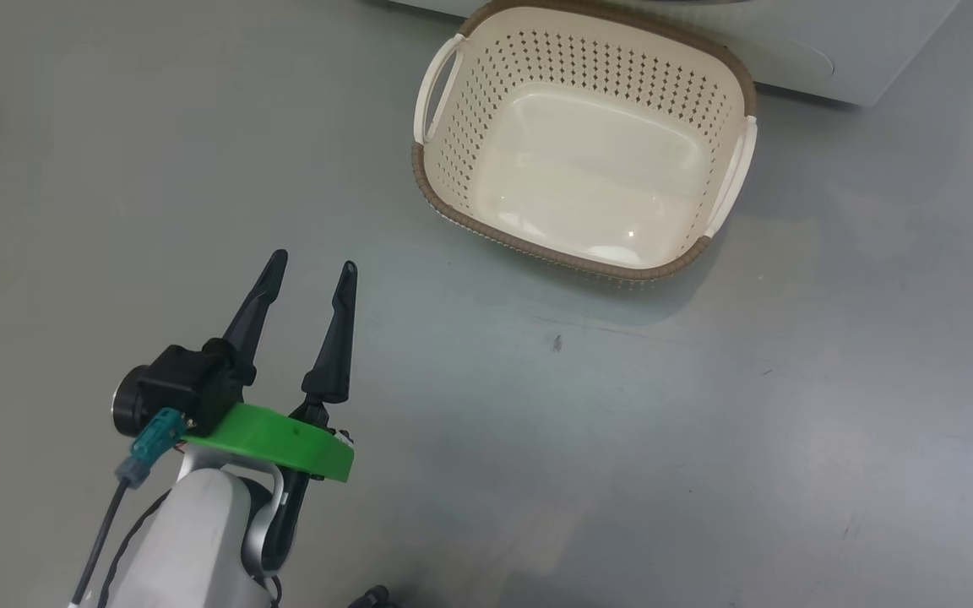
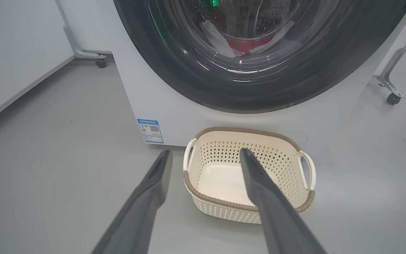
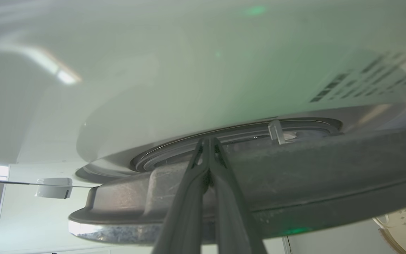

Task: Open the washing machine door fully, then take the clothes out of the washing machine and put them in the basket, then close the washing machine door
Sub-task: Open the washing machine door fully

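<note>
Cream basket (image 1: 486,110): being shown empty on floor (image 1: 706,422), at 1 o'clock of left gripper (image 1: 315,260).
left gripper: being held spread, grasping nothing.
right gripper (image 3: 208,140): being held clenched at washing machine door (image 3: 330,165) edge.
clothes (image 2: 247,45): being shown behind door glass.

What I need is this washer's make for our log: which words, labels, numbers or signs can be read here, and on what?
Nothing can be quoted.
Blue label on the washing machine, low corner: print and a code square, too small to read.
Dark rows of marks on the pale glossy surface in the right wrist view: blurred, unreadable.
Basket: no text.
</note>
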You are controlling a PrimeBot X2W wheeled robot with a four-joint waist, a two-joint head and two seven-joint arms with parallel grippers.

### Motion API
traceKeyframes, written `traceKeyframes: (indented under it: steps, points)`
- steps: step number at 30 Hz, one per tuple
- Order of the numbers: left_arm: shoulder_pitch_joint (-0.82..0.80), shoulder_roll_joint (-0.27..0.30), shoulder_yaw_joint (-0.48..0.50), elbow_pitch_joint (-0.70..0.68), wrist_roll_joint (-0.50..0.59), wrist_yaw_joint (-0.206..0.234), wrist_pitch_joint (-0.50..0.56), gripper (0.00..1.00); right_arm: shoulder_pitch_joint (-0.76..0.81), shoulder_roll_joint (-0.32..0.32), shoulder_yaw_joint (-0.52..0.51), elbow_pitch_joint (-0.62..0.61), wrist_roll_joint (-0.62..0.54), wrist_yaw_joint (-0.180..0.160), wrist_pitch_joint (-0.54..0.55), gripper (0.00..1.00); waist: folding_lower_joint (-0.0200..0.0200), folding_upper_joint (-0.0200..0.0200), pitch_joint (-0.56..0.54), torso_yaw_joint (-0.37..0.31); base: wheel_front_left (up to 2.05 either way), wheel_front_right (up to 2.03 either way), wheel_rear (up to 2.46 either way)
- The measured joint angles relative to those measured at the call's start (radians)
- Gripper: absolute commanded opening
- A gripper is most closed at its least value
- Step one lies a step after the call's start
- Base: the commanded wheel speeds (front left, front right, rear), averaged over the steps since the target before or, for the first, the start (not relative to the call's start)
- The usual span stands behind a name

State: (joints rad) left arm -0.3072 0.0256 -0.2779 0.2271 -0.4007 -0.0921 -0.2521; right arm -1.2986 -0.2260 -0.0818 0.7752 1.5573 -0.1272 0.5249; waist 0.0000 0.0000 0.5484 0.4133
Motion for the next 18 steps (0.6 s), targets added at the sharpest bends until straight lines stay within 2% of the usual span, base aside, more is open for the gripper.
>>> traceKeyframes:
  steps: [18]
  points:
    - [-0.001,0.0,0.003,0.015,0.004,0.008,0.0,1.0,0.017,0.005,0.018,0.065,0.0,0.0,0.06,0.0,0.0,0.0,-0.051,-0.022,0.0,0.0,0.0]
